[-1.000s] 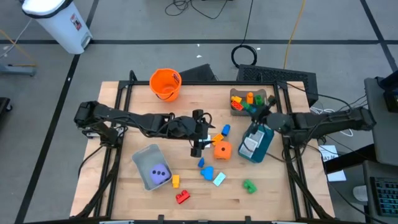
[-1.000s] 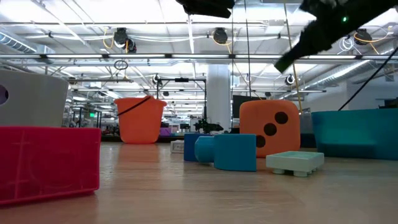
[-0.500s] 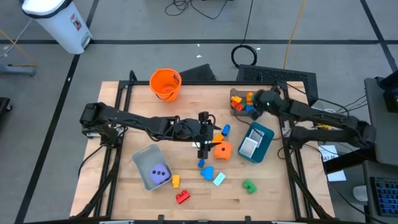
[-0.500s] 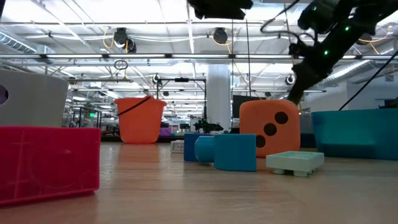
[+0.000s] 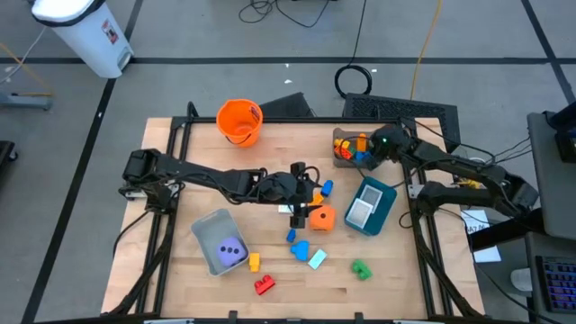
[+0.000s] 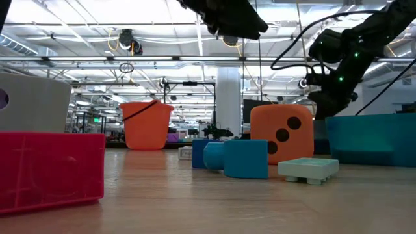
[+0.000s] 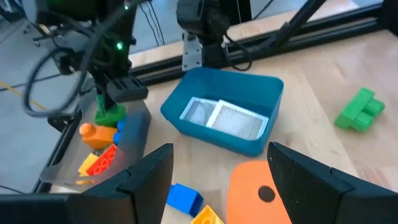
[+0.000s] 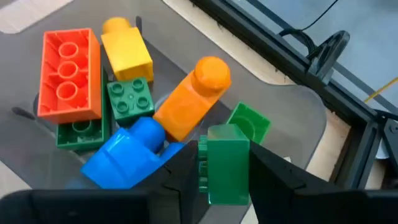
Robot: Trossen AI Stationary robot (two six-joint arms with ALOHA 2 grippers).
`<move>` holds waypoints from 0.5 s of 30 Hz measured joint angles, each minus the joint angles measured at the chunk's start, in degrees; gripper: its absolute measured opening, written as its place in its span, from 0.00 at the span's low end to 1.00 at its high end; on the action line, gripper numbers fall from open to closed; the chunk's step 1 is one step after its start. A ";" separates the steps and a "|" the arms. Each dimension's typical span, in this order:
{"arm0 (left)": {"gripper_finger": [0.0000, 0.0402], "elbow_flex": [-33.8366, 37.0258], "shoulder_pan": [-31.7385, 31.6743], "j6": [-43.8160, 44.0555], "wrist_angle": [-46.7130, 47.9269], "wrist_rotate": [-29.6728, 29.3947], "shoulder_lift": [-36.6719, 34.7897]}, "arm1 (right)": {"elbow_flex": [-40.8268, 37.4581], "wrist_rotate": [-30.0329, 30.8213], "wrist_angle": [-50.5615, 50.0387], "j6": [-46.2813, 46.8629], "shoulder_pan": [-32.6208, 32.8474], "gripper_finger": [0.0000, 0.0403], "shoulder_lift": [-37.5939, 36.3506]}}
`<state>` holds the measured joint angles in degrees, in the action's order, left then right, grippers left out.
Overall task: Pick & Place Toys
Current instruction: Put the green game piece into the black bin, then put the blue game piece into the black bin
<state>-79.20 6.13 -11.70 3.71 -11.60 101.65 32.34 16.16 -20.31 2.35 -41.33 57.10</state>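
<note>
Right hand [image 8: 225, 186] hangs over the grey bin [image 5: 340, 137] at the counter's far right corner, its fingers [image 8: 171, 180] on either side of a green block [image 8: 225, 163], gripping it just above the other toys in the bin: a red-orange brick [image 8: 67, 73], a yellow block [image 8: 126, 50], an orange peg block [image 8: 193, 99], a blue block [image 8: 127, 158] and more green ones [image 8: 129, 96]; the left wrist view shows the same green block [image 7: 111, 114] under that hand, low over the bin. Left hand [image 7: 221, 186] hovers released near the middle of the counter [image 5: 180, 270], above the orange die [image 5: 320, 217] and a small blue block [image 7: 183, 198]; nothing sits between its fingers [image 7: 149, 177]. Just beside the die stands the teal bin [image 5: 385, 205] with white cards [image 7: 227, 118] inside; nearer the front lie two blue blocks [image 5: 299, 248], a pale block [image 5: 317, 259], a green block [image 5: 360, 268], a yellow block [image 5: 254, 262] and a red block [image 5: 265, 284]; the purple die [image 5: 231, 251] sits in the angled grey bin [image 5: 209, 230]; the orange bucket [image 5: 238, 121] stands at the far edge.
</note>
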 joint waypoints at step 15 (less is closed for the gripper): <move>0.67 0.02 0.29 0.17 -0.11 -0.02 0.00 | 0.00 -16.43 4.61 2.54 0.31 0.50 -10.46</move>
<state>-79.18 6.42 -11.53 3.60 -11.62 101.65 32.34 -0.28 -15.69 4.89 -41.01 46.64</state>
